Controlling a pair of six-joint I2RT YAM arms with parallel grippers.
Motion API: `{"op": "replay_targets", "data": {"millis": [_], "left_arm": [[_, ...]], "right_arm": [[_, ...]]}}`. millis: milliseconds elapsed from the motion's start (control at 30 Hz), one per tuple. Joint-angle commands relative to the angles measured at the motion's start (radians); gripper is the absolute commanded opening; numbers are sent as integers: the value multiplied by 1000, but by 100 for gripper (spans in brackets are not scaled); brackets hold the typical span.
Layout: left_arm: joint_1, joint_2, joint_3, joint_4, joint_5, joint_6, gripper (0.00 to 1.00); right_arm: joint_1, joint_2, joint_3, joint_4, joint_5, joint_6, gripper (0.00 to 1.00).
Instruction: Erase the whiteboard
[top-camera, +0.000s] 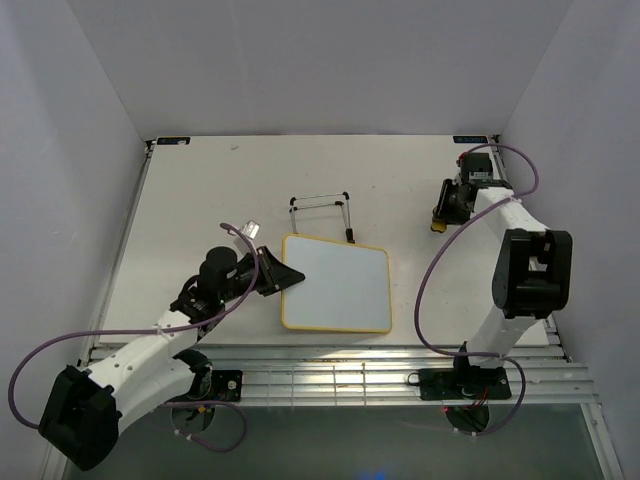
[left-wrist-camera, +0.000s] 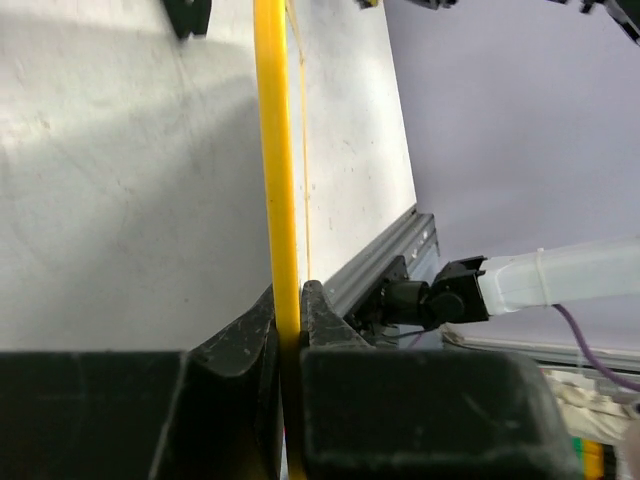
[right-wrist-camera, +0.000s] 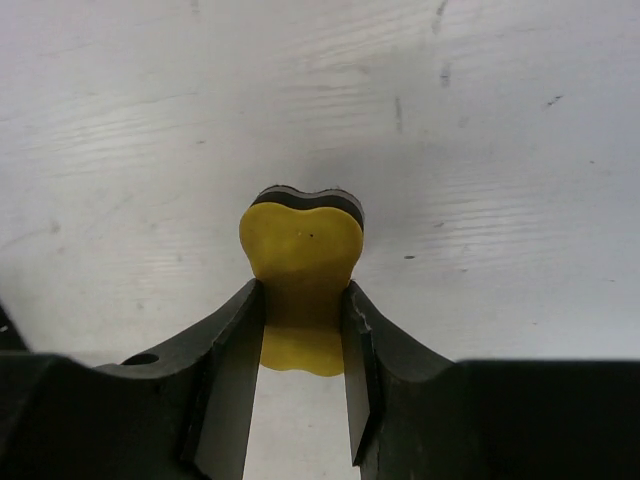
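Note:
The whiteboard (top-camera: 337, 283), white with a thin yellow frame, is held up at the front middle of the table, and its face shows no clear marks. My left gripper (top-camera: 281, 277) is shut on its left edge. In the left wrist view the yellow frame (left-wrist-camera: 277, 150) runs up from between the closed fingers of the left gripper (left-wrist-camera: 289, 300). My right gripper (top-camera: 440, 216) is at the back right of the table, apart from the board. It is shut on a small yellow eraser (top-camera: 438, 226) with a dark underside. In the right wrist view the eraser (right-wrist-camera: 303, 245) sits between the right gripper's (right-wrist-camera: 303, 292) fingers, just above the table.
A silver wire stand (top-camera: 320, 212) stands just behind the board's far edge. White walls close in the table at the left, back and right. A metal rail (top-camera: 350, 375) runs along the near edge by the arm bases.

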Motion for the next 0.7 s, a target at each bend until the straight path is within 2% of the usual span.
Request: {"op": "replay_targets", "data": {"millis": [0, 200, 333, 400, 433, 467, 667], "left_arm": [[-4, -47, 100, -22, -60, 112, 0], [-4, -32, 206, -29, -40, 186, 0], [-3, -24, 263, -9, -31, 219, 0], [-3, -7, 298, -19, -72, 235, 0], [-1, 5, 312, -26, -89, 256, 0], [0, 14, 329, -16, -95, 267, 0], [54, 129, 447, 32, -36, 298, 0]], "right_arm": [[4, 108, 102, -95, 144, -29, 14], [-28, 223, 191, -136, 125, -50, 24], [-33, 234, 211, -148, 107, -56, 49], [-33, 219, 212, -158, 107, -53, 54], [-34, 210, 211, -158, 105, -52, 63], [-36, 202, 209, -158, 102, -50, 67], [-54, 127, 188, -168, 81, -47, 71]]}}
